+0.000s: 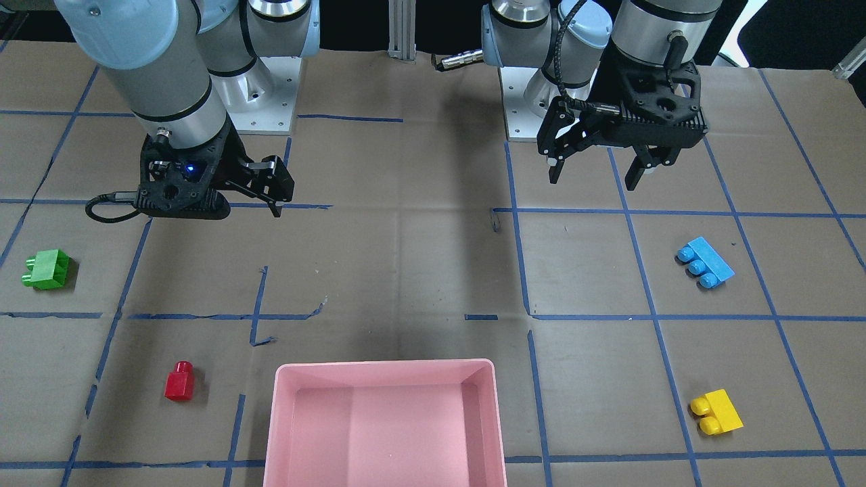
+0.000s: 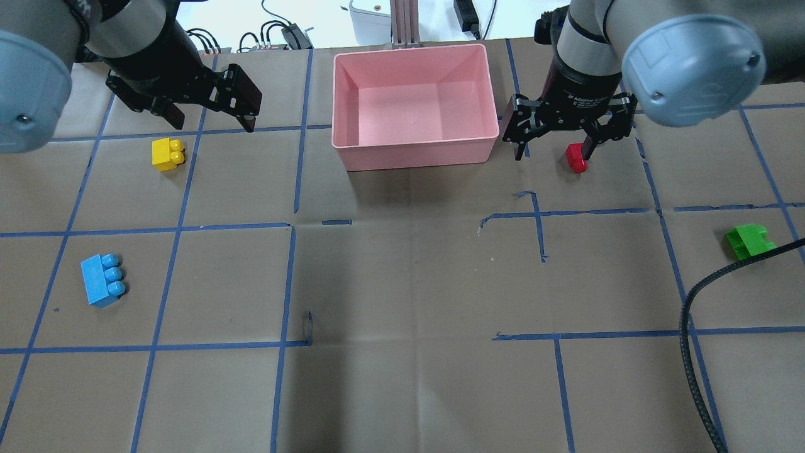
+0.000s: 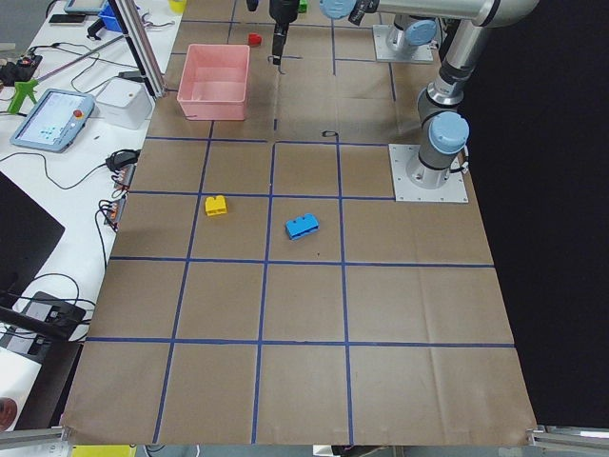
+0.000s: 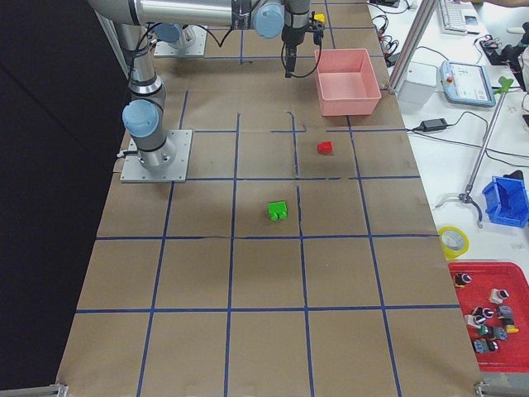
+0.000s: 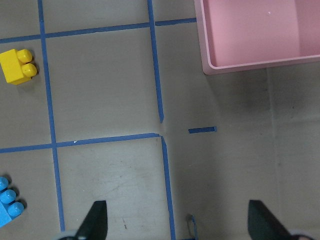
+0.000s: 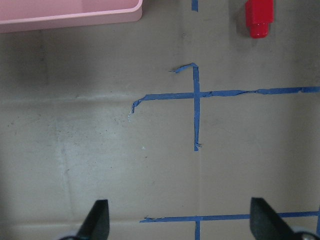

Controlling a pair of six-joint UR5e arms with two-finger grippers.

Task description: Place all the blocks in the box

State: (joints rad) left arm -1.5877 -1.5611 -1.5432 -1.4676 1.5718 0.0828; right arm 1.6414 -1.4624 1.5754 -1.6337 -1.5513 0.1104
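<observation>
**A:** Where is the box sitting?

**B:** The box (image 2: 415, 154) is sitting at the far middle of the table, with its long side running left to right and its open top facing up.

**A:** And the bricks?

**B:** All four are lying on brown paper outside it, with their studs pointing sideways. The yellow brick (image 2: 168, 153) is resting left of the box, studs facing it. The blue brick (image 2: 102, 280) is lying nearer the robot, its long axis running near to far and its studs pointing toward the middle. The red brick (image 2: 576, 157) is sitting just right of the box, its stud pointing toward the robot. The green brick (image 2: 748, 241) is lying further right, studs pointing outward.

**A:** What are the grippers doing?

**B:** Both are hanging high, jaws spread wide, holding nothing. The left gripper (image 2: 212, 121) is hovering over the left side. The right gripper (image 2: 553, 154) is hovering by the box, and from overhead one finger is covering part of the red brick. A black cable (image 2: 692, 314) is crossing that view beside the green brick.
</observation>
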